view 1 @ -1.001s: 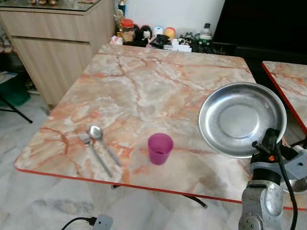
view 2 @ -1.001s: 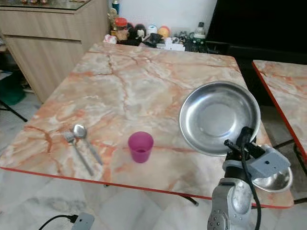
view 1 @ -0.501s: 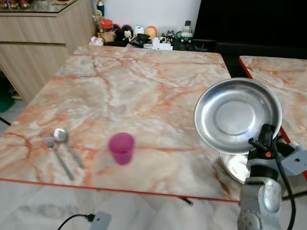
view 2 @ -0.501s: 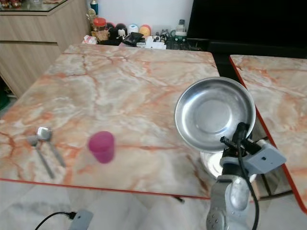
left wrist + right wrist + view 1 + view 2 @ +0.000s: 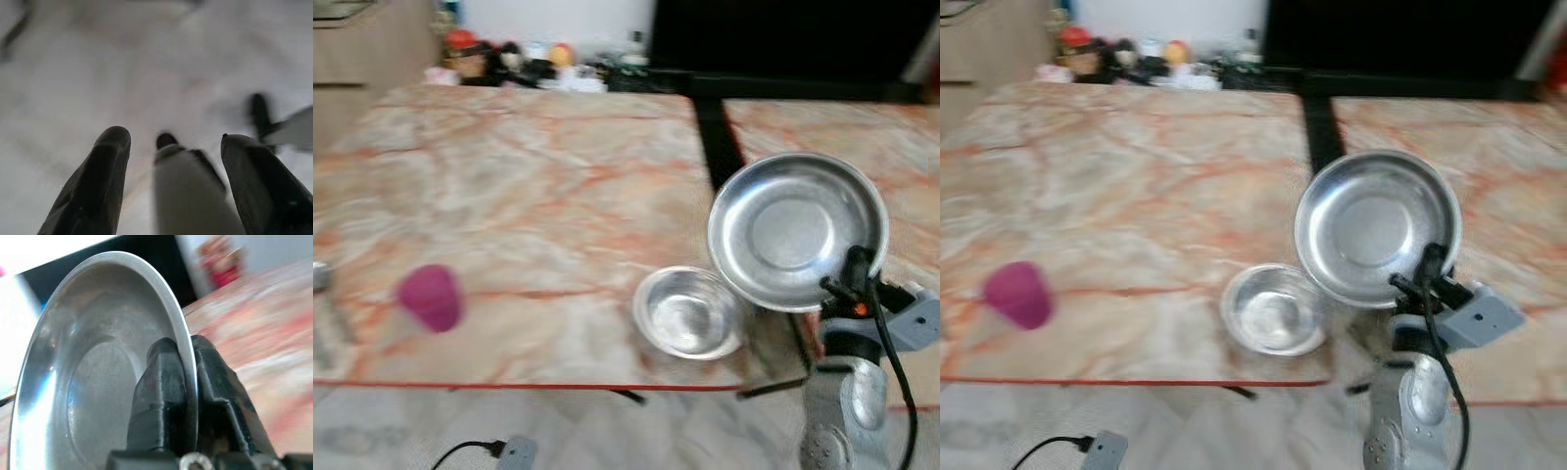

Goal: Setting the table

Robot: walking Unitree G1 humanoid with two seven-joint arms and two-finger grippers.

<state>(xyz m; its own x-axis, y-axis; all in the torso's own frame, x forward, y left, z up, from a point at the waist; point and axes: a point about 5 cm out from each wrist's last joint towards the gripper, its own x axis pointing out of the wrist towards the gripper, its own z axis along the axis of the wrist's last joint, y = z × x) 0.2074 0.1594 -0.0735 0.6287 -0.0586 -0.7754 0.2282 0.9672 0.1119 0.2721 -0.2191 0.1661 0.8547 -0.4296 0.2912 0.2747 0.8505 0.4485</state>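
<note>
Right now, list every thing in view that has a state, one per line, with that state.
Steel plate: held tilted on edge above the table, rim pinched by the right hand.
Right hand: shut on the plate's rim.
Left hand: fingers apart, holding nothing.
Steel bowl: upright on the table near its front edge, looks empty.
Purple cup: standing on the table, blurred.

one steel plate [image 5: 797, 227], one steel bowl [image 5: 689, 312], one pink cup [image 5: 431, 297], two tables [image 5: 529, 186]

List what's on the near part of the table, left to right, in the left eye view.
Pink cup → small steel bowl → steel plate, held up by the right gripper.
</note>
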